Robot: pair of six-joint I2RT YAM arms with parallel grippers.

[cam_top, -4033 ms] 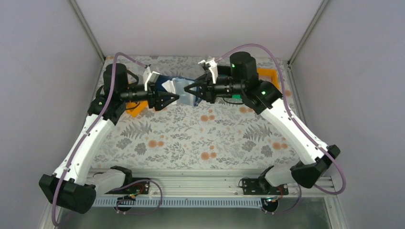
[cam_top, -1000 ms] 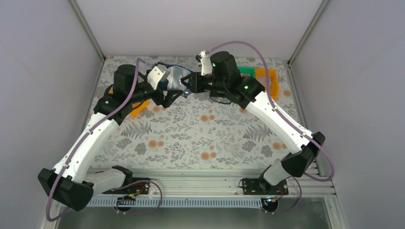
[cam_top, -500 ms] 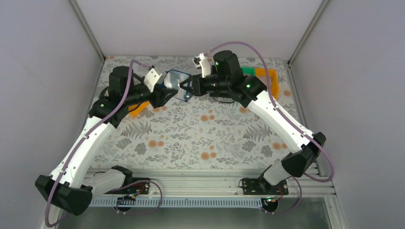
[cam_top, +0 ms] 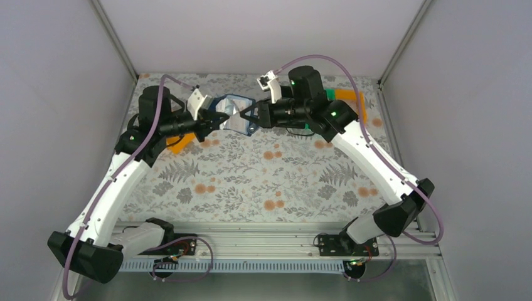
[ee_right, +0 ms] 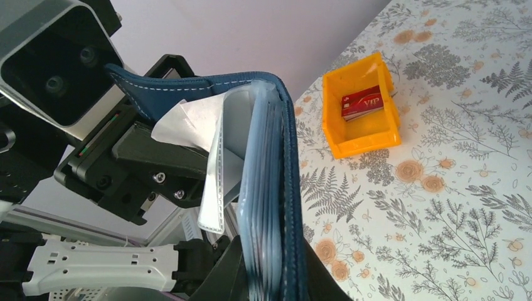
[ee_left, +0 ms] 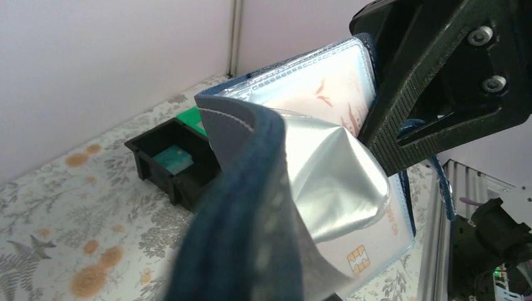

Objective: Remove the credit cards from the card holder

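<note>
Top external view: a floral bench (cam_top: 263, 182) carries two white arms that reach in from the near edge and meet nose to nose over its far side.

Small bins sit on the bench as drop places. In the right wrist view, an orange bin (ee_right: 361, 128) on the left arm's side has a red card (ee_right: 362, 102) lying in it. In the left wrist view, a black bin (ee_left: 147, 153) has a teal card (ee_left: 174, 158) in it, and a green bin (ee_left: 191, 118) sits just behind. So some cards seem to be out already.

Between the arms, lifted clear of the bench, hangs the navy holder (cam_top: 233, 111), spread open. The right tool (cam_top: 251, 116) is clamped on one edge of the holder and steadies it upright like a vice. The left tool (cam_top: 216, 119) is closed tight on the opposite side. It appears to pinch a clear inner sleeve, though its fingertips are hidden behind the blue cover flap. Holding the two sides apart probably fans out the clear sleeves so that a card can be reached.

In the left wrist view, a crumpled silver sleeve (ee_left: 332, 175) bulges from the holder. Behind it, a pale card with a gold chip (ee_left: 357, 258) sits in a clear pocket, not yet taken out.
</note>
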